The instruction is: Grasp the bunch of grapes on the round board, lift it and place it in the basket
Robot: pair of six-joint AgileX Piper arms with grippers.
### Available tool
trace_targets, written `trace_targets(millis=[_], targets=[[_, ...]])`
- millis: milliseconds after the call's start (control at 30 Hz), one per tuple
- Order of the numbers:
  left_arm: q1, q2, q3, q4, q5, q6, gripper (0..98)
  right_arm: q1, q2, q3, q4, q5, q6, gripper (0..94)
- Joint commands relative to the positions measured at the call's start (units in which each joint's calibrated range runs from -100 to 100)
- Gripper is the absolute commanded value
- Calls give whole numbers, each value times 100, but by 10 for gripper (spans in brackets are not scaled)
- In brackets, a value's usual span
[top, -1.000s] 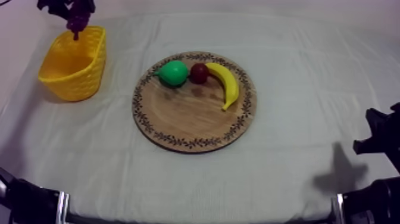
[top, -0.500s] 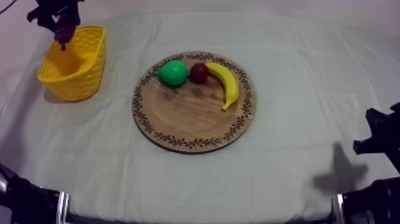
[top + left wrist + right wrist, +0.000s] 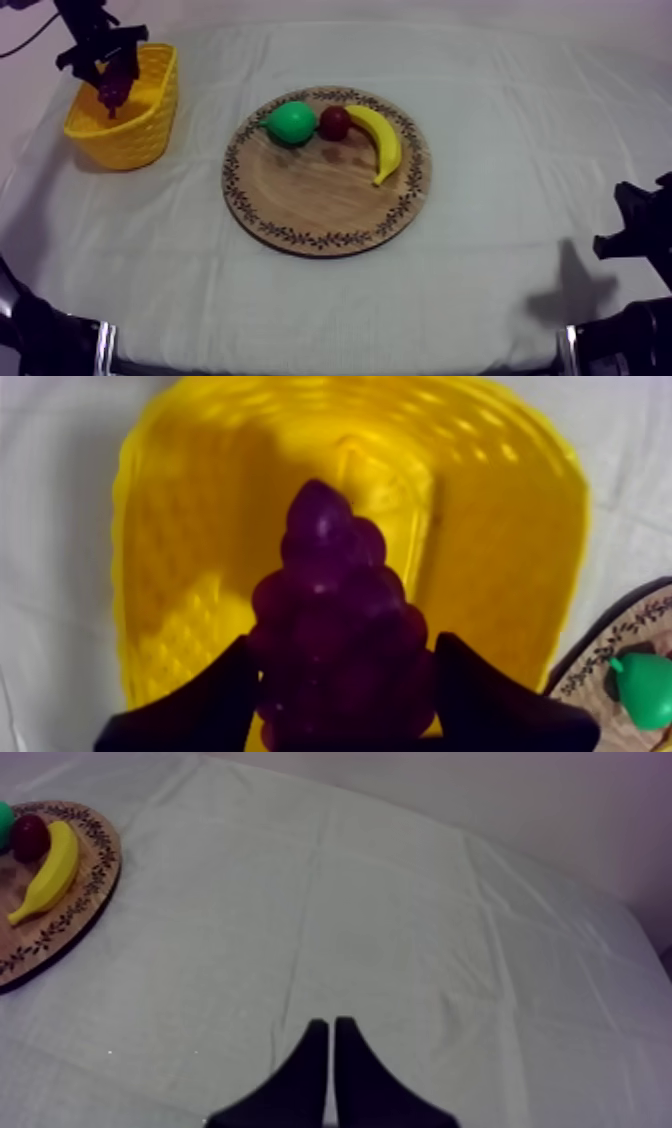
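The left gripper is pinching the bunch of grapes and holding it right over the open yellow basket. The lift off the wooden board looks done, and only the release seems left. The right gripper is idling above the worktop, fingers pressed together on nothing.

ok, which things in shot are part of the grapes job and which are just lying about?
In the job:
purple bunch of grapes, gripped by the left claw over the yellow woven basket
round wooden board with patterned rim

Lying about:
green pear, small red fruit and yellow banana, all on the board
right claw, shut, over the grey-white cloth
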Motion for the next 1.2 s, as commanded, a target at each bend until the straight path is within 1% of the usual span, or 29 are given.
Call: trace_targets(millis=[0, 133, 267, 400, 500, 633, 967, 1167], targets=[[-1, 23, 82, 26, -67, -7, 577, 2, 0, -4, 3, 0, 2, 3], [-6, 45, 219, 110, -187, -96, 700, 2, 0, -4, 3, 0, 2, 3], [3, 37, 279, 152, -233, -143, 800, 2, 0, -4, 3, 0, 2, 3], [6, 3, 332, 173, -262, -159, 866, 2, 0, -4, 3, 0, 2, 3], [7, -65, 366, 180, -275, -169, 880, 2, 0, -4, 3, 0, 2, 3], [7, -231, 407, 163, -280, -168, 848, 2, 0, -4, 3, 0, 2, 3], [7, -901, 604, 148, -358, -82, 667, 2, 0, -4, 3, 0, 2, 3], [13, -1515, 1007, 146, -587, -73, 616, 2, 0, -4, 3, 0, 2, 3]])
